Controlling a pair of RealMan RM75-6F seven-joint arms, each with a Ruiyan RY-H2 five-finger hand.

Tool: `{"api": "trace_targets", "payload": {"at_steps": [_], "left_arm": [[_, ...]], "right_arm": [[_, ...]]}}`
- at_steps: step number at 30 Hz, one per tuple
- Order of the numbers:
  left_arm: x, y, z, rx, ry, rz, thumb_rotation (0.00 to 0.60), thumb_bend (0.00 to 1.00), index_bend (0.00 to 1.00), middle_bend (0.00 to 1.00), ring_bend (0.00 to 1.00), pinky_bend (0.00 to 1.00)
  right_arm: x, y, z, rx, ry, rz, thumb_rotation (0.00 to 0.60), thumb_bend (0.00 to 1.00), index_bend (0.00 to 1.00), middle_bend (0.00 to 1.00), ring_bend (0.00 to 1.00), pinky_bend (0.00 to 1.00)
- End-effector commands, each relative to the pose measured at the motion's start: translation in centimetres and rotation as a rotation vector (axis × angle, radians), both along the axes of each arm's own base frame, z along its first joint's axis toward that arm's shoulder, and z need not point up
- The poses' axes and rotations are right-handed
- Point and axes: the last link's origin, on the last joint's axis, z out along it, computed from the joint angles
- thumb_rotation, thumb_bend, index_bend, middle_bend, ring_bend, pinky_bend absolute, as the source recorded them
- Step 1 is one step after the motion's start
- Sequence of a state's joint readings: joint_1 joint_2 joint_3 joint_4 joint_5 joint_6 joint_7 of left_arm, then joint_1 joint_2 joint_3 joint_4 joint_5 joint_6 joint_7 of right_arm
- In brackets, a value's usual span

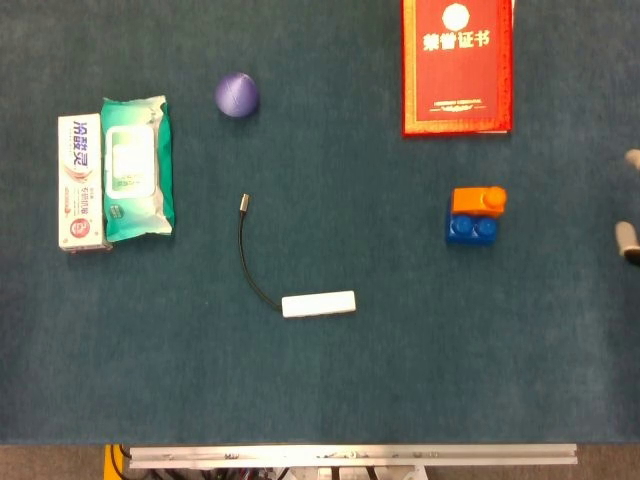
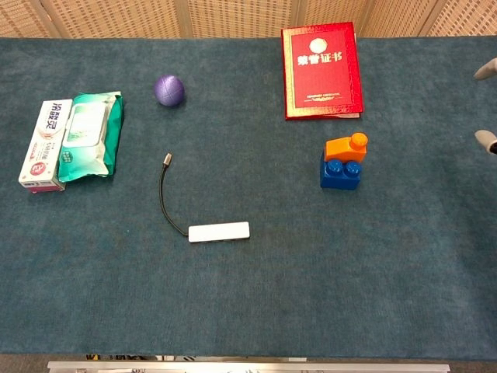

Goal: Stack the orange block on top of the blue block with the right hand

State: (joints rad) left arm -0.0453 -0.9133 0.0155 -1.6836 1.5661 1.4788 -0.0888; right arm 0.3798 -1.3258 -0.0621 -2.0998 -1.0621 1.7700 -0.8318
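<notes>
The orange block (image 1: pixel 478 201) sits on top of the blue block (image 1: pixel 470 229), shifted a little toward the right, on the blue table cloth right of centre. In the chest view the orange block (image 2: pixel 345 147) looks slightly tilted on the blue block (image 2: pixel 340 174). Only fingertips of my right hand (image 1: pixel 628 238) show at the right edge, well apart from the blocks and holding nothing. The chest view shows two spread fingertips of the right hand (image 2: pixel 487 141) at the same edge. My left hand is out of sight.
A red certificate book (image 1: pixel 457 66) lies at the back, just beyond the blocks. A purple ball (image 1: pixel 237 95), a wipes pack (image 1: pixel 137 168) and a toothpaste box (image 1: pixel 80 181) are on the left. A white adapter with a black cable (image 1: pixel 318 304) lies in the middle.
</notes>
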Motion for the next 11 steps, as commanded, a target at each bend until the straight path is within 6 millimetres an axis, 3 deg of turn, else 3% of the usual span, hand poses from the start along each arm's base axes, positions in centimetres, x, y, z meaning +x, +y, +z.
{"api": "trace_targets", "payload": {"at_steps": [1, 11], "left_arm": [[0.1, 0.2, -0.1, 0.007, -0.001, -0.003, 0.6, 0.04, 0.55, 0.56, 0.48, 0.5], [0.2, 0.4, -0.4, 0.015, -0.012, 0.014, 0.6, 0.04, 0.55, 0.55, 0.47, 0.5]], "right_arm": [[-2.0, 1.2, 1.0, -0.044, 0.037, -0.007, 0.6, 0.25, 0.27, 0.23, 0.08, 0.25], [-4.4, 3.3, 2.9, -0.098, -0.025, -0.054, 0.6, 0.25, 0.28, 0.23, 0.08, 0.25]]}}
